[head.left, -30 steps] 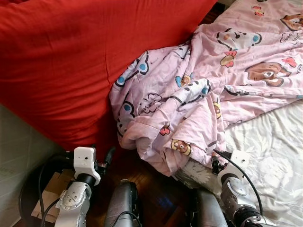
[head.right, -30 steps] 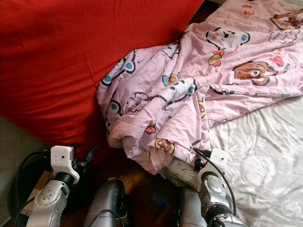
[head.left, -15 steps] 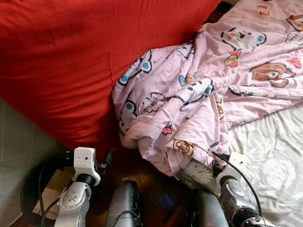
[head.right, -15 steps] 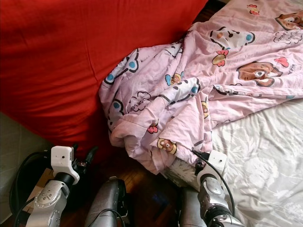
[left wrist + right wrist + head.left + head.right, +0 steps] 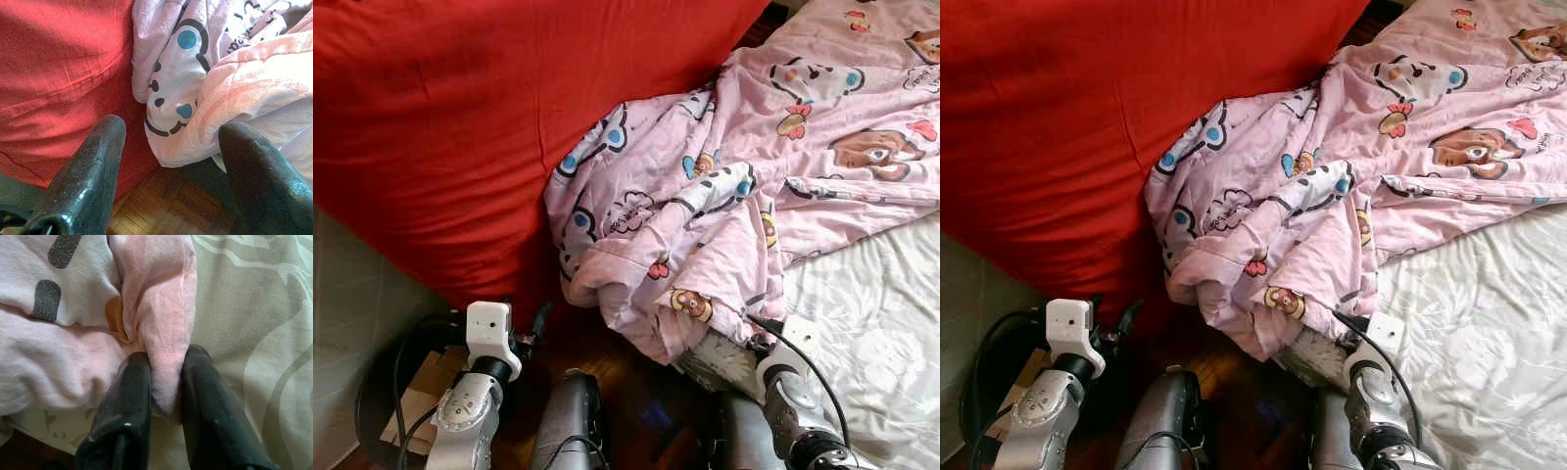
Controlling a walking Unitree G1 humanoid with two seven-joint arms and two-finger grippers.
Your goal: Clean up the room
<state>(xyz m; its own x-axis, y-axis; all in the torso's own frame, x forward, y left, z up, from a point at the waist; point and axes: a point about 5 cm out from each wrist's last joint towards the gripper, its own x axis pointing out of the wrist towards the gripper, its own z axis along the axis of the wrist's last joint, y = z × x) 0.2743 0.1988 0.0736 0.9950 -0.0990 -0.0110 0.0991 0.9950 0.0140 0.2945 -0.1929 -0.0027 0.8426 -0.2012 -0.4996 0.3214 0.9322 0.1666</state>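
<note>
Okay, starting at the far left and taking the pink cartoon quilt [image 5: 705,196] as my marker for everything. My left gripper [image 5: 166,161] hangs low beside the red pillow [image 5: 460,117], short of the quilt's bunched corner; its jaws stand wide apart with nothing between them, just wooden floor [image 5: 161,210] and the quilt's hanging fold ahead. A scrap of cardboard [image 5: 416,387] lies in a round black bin near that arm, on the far side from the quilt.

Moving across: the quilt is heaped against the red pillow, rumpled and twisted, its lower corner spilling over the bed's edge toward the dark floor. Further right it spreads flatter up the bed, with the pale patterned sheet [image 5: 871,313] bare below it.

Now the right side. My right gripper [image 5: 164,382] is at the quilt's lower hem, right where it meets the sheet, and its jaws are pinched tight on a rolled pink fold of the quilt. That grip looks sound to me, cloth well seated between the fingers [image 5: 132,387].

So, progress: I'd call this early. One edge is caught, nothing more. The quilt is not yet spread or squared, its corner dangles off the bed, and the left jaws have taken no hold. I reckon the pulling and straightening is all ahead.
</note>
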